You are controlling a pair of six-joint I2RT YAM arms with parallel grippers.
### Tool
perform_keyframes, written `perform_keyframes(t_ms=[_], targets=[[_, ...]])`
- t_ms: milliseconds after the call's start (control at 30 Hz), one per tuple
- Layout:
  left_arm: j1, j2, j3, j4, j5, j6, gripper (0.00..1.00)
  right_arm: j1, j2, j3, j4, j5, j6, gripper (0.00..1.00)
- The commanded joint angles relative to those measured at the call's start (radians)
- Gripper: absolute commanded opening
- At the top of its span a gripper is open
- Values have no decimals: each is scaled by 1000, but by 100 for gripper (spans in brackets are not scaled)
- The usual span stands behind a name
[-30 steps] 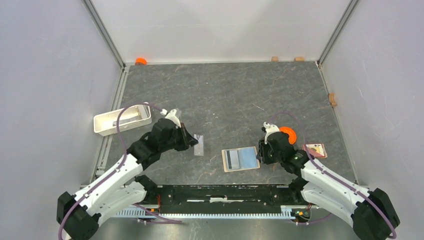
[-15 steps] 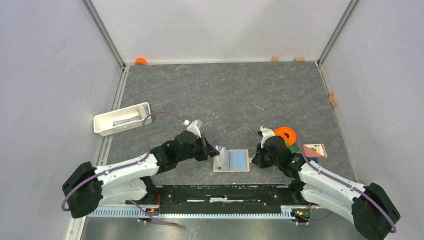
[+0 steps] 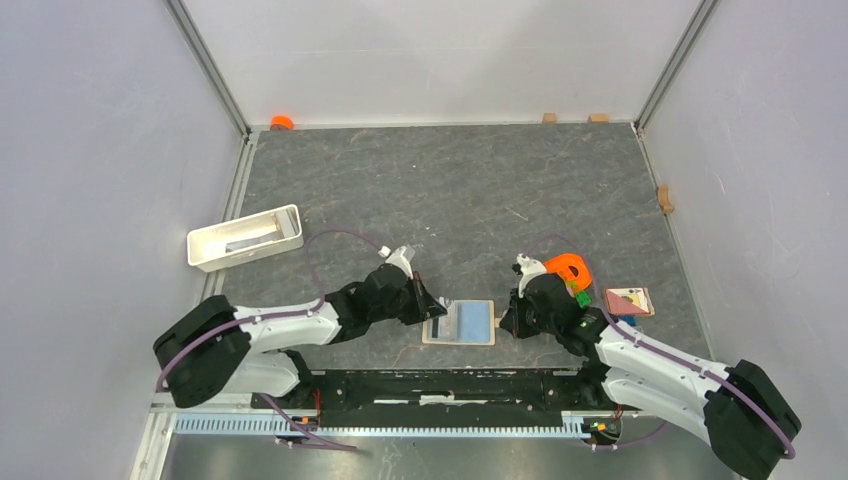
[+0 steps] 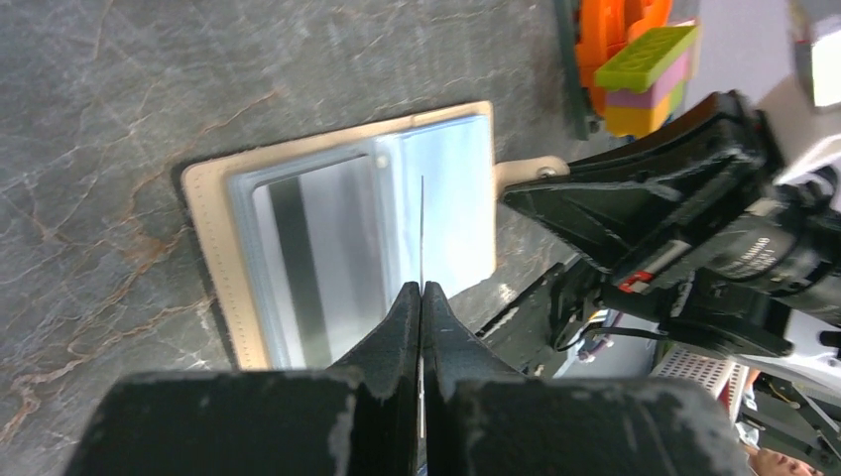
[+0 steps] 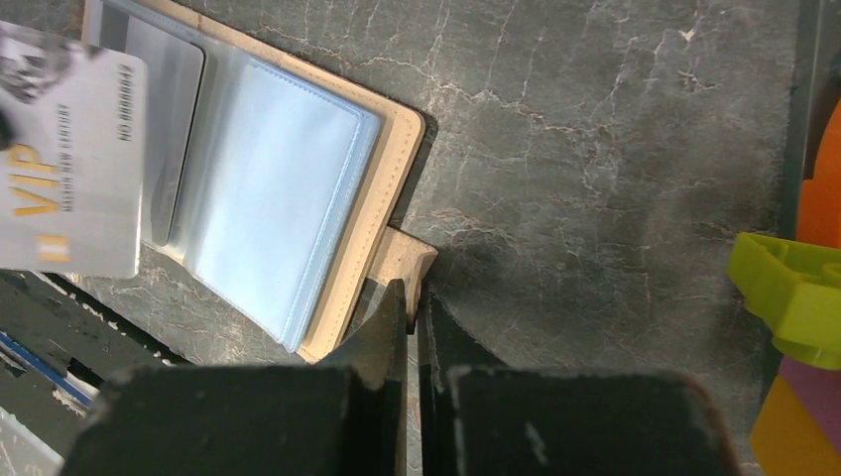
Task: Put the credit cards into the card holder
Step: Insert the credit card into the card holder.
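Note:
The beige card holder (image 3: 462,323) lies open on the table, blue-grey pockets up. A grey credit card with a dark stripe (image 4: 298,260) sits in its left pocket. My left gripper (image 4: 421,289) is shut on a silvery credit card with "VIP" print (image 5: 69,149). That card shows edge-on in the left wrist view and hangs just over the holder's left half. My right gripper (image 5: 414,290) is shut on the holder's snap tab (image 5: 405,256) at its right edge. A pale credit card with reddish print (image 3: 630,300) lies flat to the right of the right arm.
A white tray (image 3: 250,254) stands at the left. An orange part (image 3: 570,268) and stacked toy bricks (image 4: 650,64) sit just right of the right gripper. Small wooden blocks (image 3: 549,117) and an orange piece (image 3: 282,122) lie along the back wall.
My left arm carried the silvery card right, from bare table to over the holder. My right gripper closed on the snap tab, and the holder slid a little left.

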State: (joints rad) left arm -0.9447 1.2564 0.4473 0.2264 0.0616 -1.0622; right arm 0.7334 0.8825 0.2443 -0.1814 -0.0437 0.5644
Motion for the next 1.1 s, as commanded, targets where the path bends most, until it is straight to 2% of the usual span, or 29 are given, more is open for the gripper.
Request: perform_keyframes(t_ms=[0,433,700,1067], targets=[[1,55,-16,128,44,-29,2,9,3,-5,20,19,9,0],[51,183,-49,240,118,-9,2,10,-1,-10,7,33,7,0],[63,272,-68,369,188,-18,2,10,8,-9,5,34,4,0],[67,365,-98,480,187,-25,2,10,8,-7,-1,36,3,0]])
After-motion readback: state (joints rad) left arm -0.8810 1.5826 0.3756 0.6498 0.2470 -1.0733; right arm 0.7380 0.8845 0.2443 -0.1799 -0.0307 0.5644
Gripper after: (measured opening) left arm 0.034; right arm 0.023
